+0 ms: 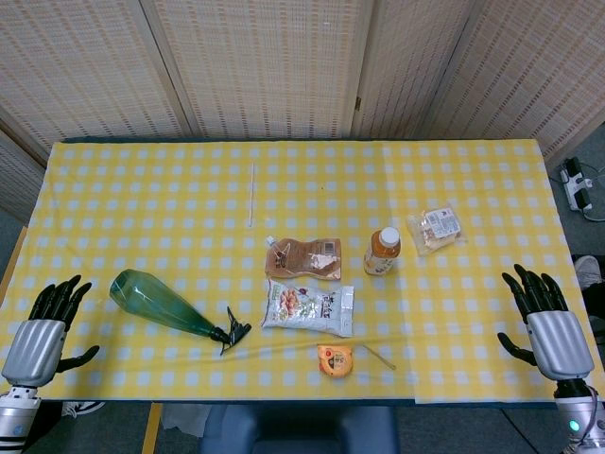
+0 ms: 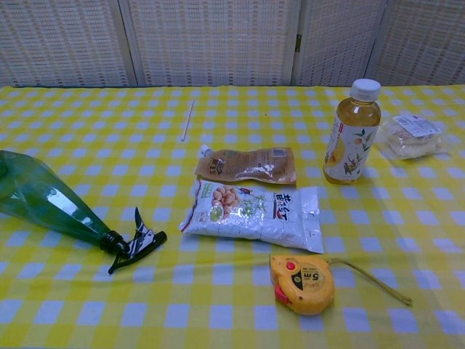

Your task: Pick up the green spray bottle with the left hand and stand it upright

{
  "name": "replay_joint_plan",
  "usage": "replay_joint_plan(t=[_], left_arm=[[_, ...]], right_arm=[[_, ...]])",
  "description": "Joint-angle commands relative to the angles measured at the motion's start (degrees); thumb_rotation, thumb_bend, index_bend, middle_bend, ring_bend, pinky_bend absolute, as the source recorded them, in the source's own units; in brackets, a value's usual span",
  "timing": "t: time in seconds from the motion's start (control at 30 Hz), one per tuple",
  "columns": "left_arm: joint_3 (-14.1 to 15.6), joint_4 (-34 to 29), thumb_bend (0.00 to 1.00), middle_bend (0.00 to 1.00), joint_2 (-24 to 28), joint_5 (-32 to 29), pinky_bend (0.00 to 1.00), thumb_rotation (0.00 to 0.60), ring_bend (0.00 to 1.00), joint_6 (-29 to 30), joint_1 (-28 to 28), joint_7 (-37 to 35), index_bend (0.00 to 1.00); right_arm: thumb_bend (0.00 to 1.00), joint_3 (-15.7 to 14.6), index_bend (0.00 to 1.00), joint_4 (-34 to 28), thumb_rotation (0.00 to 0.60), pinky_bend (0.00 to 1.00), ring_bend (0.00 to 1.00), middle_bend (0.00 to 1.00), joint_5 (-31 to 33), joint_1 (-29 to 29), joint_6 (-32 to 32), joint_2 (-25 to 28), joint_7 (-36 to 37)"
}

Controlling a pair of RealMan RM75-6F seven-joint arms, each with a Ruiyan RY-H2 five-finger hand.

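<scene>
The green spray bottle [image 1: 163,303] lies on its side on the yellow checked table [image 1: 142,189], its black trigger head [image 1: 231,332] pointing to the right. The chest view shows the same bottle [image 2: 45,203] at the left edge. My left hand [image 1: 45,326] hovers at the table's left edge, a short way left of the bottle's base, fingers spread and holding nothing. My right hand [image 1: 546,320] is at the far right edge, also spread and holding nothing. Neither hand shows in the chest view.
A brown pouch [image 1: 304,258] and a white snack bag [image 1: 309,307] lie mid-table. An orange tape measure [image 1: 335,360] is near the front edge. A tea bottle [image 1: 383,251] stands right of centre, next to a small packet [image 1: 436,229]. A white straw [image 1: 251,194] lies further back.
</scene>
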Motion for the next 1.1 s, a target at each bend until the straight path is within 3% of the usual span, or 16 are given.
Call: replay_joint_plan(t=[0.03, 0.4, 0.5, 0.57, 0.63, 0.7, 0.73, 0.8, 1.1], left_arm=[[0.17, -0.10, 0.21, 0.02, -0.21, 0.11, 0.00, 0.600, 0.00, -0.32, -0.16, 0.38, 0.04], [1.50, -0.78, 0.21, 0.02, -1.30, 3.28, 0.00, 0.600, 0.00, -0.65, -0.97, 0.76, 0.04], [1.37, 0.56, 0.21, 0.04, -3.71, 6.99, 0.10, 0.600, 0.06, 2.76, -0.93, -0.44, 0.05], [0.62, 2.81, 0.21, 0.16, -6.54, 9.42, 0.30, 0.600, 0.22, 5.82, -0.98, -0.51, 0.08], [0.17, 3.28, 0.21, 0.46, -8.07, 10.88, 0.67, 0.600, 0.55, 7.04, -1.32, 0.73, 0.12], [0.41, 1.25, 0.22, 0.77, -8.49, 11.48, 0.92, 0.600, 0.84, 5.77, -2.13, 2.10, 0.18], [0.46, -0.04, 0.22, 0.90, -8.49, 11.21, 0.98, 0.600, 0.94, 4.72, -2.55, 2.49, 0.22], [0.49, -2.62, 0.22, 0.99, -8.69, 10.53, 1.00, 0.600, 1.00, 2.10, -3.66, 4.03, 0.28], [-0.23, -6.24, 0.23, 1.00, -11.69, 4.48, 1.00, 0.600, 1.00, -10.03, -8.54, 13.86, 0.38]], right_arm=[[0.27, -0.04, 0.00, -0.11, 0.600, 0.00, 0.00, 0.00, -0.09, -0.05, 0.05, 0.17, 0.20], [0.27, -0.60, 0.00, -0.70, 0.600, 0.00, 0.00, 0.00, -1.96, -1.32, 2.65, 1.22, 1.60], [0.27, -0.57, 0.00, -0.88, 0.600, 0.00, 0.00, 0.00, -2.27, -1.61, 3.35, 1.62, 2.37], [0.27, -0.44, 0.00, -0.97, 0.600, 0.00, 0.00, 0.00, -2.33, -1.80, 3.83, 1.88, 2.93], [0.27, -0.35, 0.00, -1.04, 0.600, 0.00, 0.00, 0.00, -2.50, -1.95, 4.29, 2.09, 3.52], [0.27, -0.33, 0.00, -1.04, 0.600, 0.00, 0.00, 0.00, -2.79, -2.03, 4.58, 2.27, 4.10], [0.27, -0.38, 0.00, -1.02, 0.600, 0.00, 0.00, 0.00, -2.94, -2.05, 4.63, 2.35, 4.31], [0.27, -0.54, 0.00, -1.01, 0.600, 0.00, 0.00, 0.00, -3.25, -2.12, 4.68, 2.61, 4.74], [0.27, -0.52, 0.00, -1.36, 0.600, 0.00, 0.00, 0.00, -3.37, -2.81, 5.67, 3.47, 5.91]])
